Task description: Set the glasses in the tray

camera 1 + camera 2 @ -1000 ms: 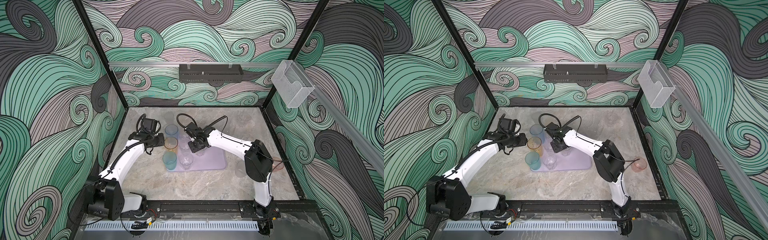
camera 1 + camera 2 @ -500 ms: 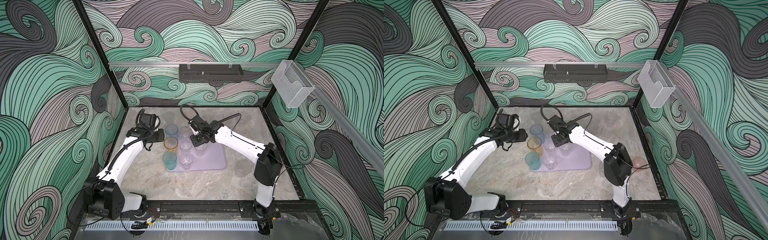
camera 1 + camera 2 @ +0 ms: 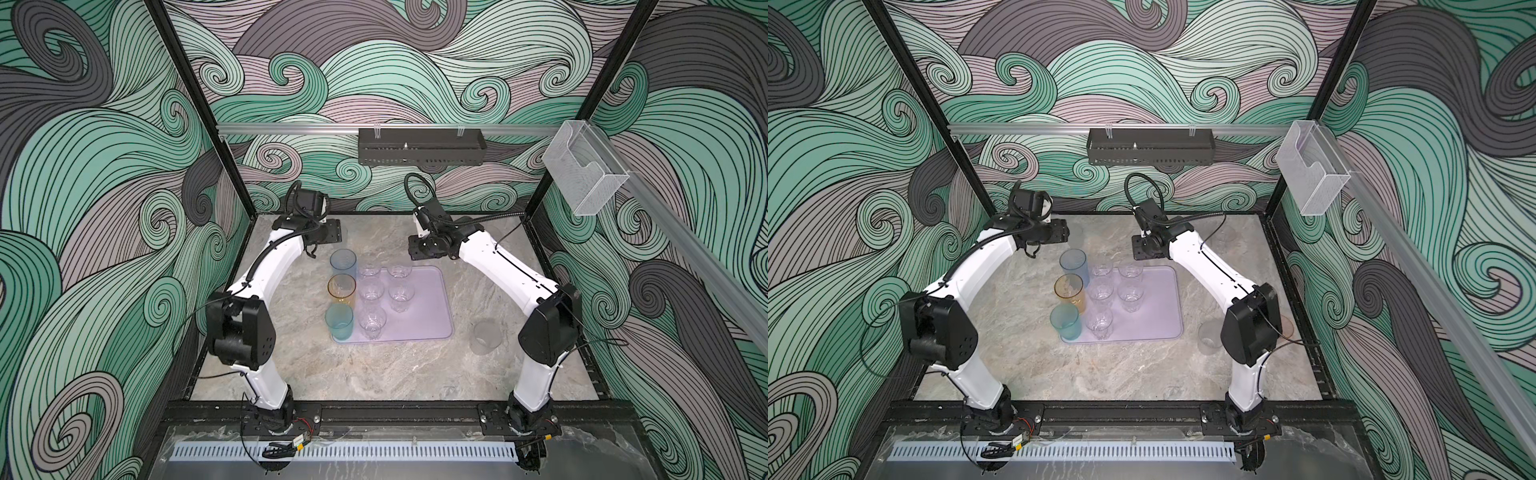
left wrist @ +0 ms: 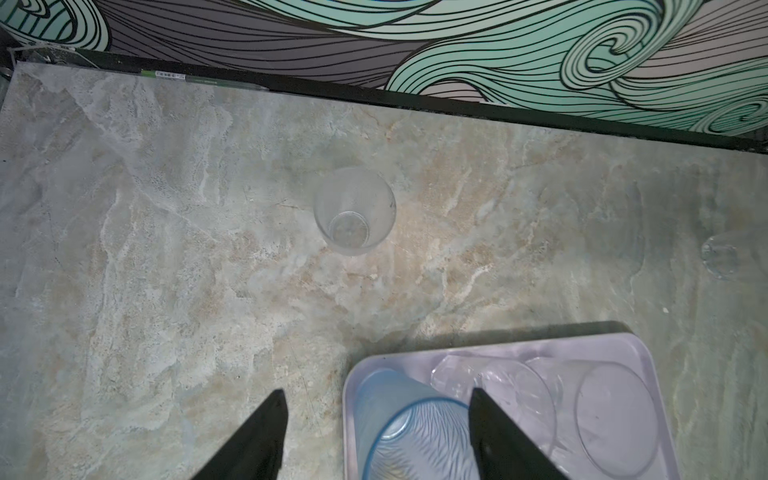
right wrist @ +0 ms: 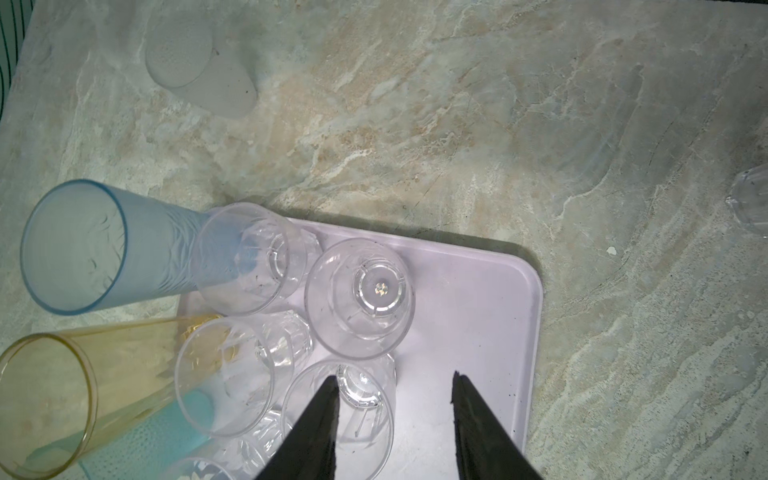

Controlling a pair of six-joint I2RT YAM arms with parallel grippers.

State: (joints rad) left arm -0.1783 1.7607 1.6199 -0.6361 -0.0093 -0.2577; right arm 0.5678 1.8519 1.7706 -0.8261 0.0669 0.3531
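In both top views the lavender tray (image 3: 428,316) (image 3: 1158,311) lies mid-table. Along its left side stand a blue tumbler (image 3: 343,262), an amber tumbler (image 3: 341,287) and a teal tumbler (image 3: 339,321), with several small clear glasses (image 3: 371,289) beside them. My left gripper (image 3: 330,233) (image 4: 376,395) hovers open beyond the tray's far left corner, above the blue tumbler (image 4: 415,432) and apart from it. My right gripper (image 3: 417,250) (image 5: 395,376) hangs open over the tray's far edge, holding nothing. Off the tray stand a frosted grey cup (image 3: 485,337) and a pink cup (image 3: 1286,328), half hidden by the right arm.
Another frosted cup (image 4: 353,212) (image 5: 195,66) stands on the marble near the back wall. A clear glass (image 5: 748,203) stands off to the back right. A black rack (image 3: 419,146) and a white wire-mesh box (image 3: 582,174) hang on the walls.
Both grippers have let go of glasses in the tray, opened wider and drawn back toward the back wall. The glasses stay standing in the tray.
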